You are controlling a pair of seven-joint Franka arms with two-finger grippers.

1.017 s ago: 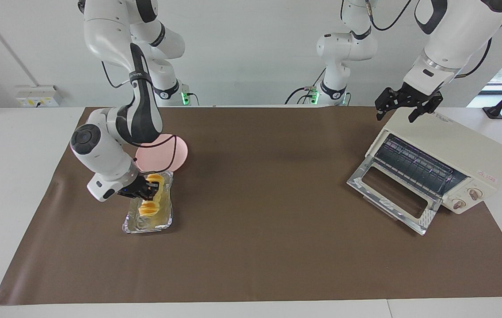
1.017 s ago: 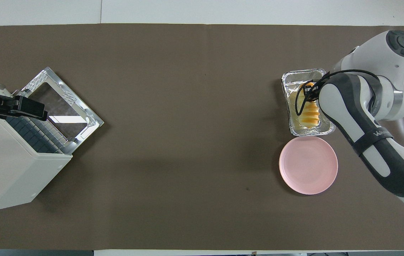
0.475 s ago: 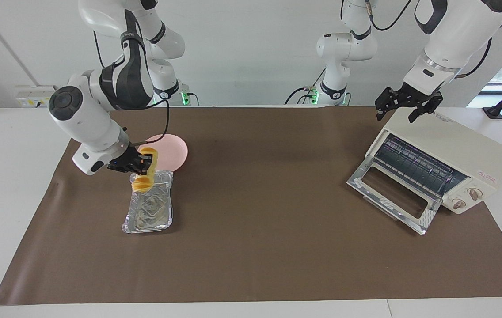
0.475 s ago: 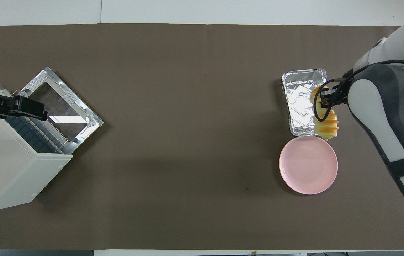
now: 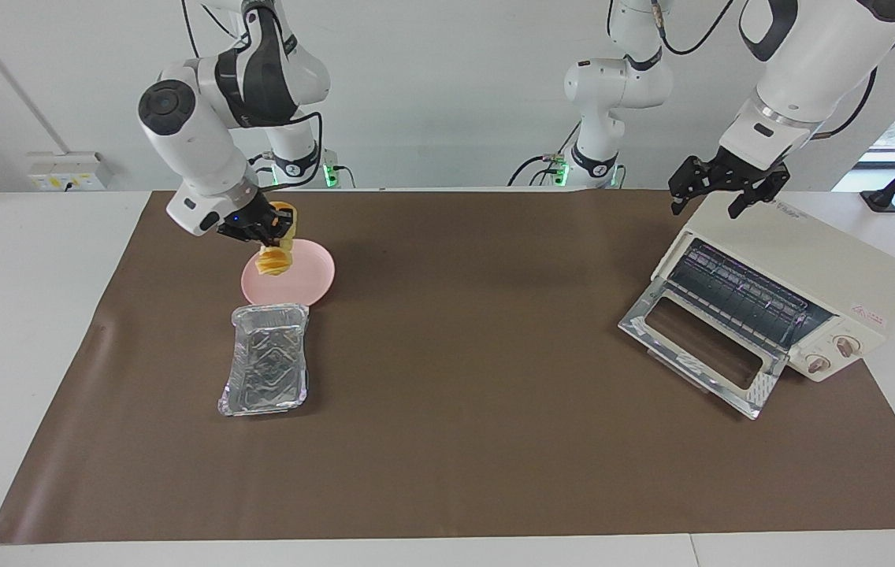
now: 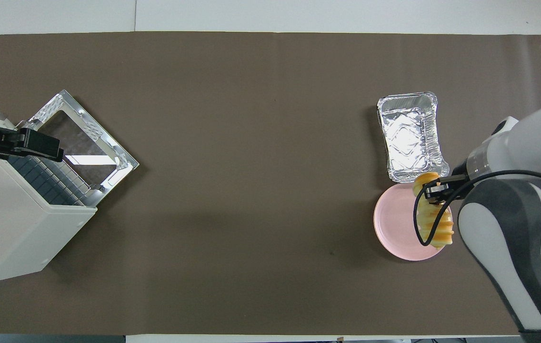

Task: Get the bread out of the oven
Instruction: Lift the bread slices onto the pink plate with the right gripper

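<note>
Bread (image 5: 273,256) hangs from your right claw (image 5: 265,231), clamped at one end, over the plate (image 5: 313,282). Lower it until the free end touches, lay it flat, then release. Left claw (image 5: 727,189) waits agape over the oven (image 5: 826,276).

The right claw (image 5: 272,231), clamped on the bread (image 5: 272,259), has lifted it out of the foil tray (image 5: 265,370) and carried it toward the robots' edge of the counter. The bread now hangs over the pink plate (image 5: 313,285). The tray now lies empty.
</note>
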